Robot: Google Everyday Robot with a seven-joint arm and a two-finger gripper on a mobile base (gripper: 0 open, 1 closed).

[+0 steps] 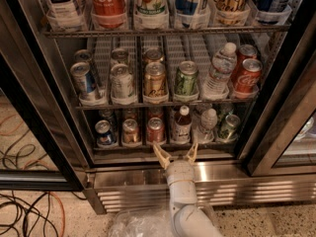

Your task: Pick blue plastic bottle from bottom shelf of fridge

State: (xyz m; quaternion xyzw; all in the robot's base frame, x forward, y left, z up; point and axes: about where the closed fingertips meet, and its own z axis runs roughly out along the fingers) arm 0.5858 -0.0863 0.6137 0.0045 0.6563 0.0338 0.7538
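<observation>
The fridge [44,132] stands open with wire racks full of drinks. On the bottom shelf [163,144] the blue plastic bottle [182,126] stands upright, with a white cap, a dark brown-red body and a pale label, between a red can [155,130] on its left and a clear ribbed water bottle [207,125] on its right. My gripper [176,154] is open, its two tan fingers spread, just in front of and below the shelf's front edge, slightly left of the bottle and not touching it.
More cans [103,131] fill the bottom shelf's left lanes and a green can [229,126] its right end. The middle rack [163,102] hangs close above the bottle. The steel base grille [128,189] lies below; black door frames [276,117] flank the opening. Cables [24,216] lie on the floor at left.
</observation>
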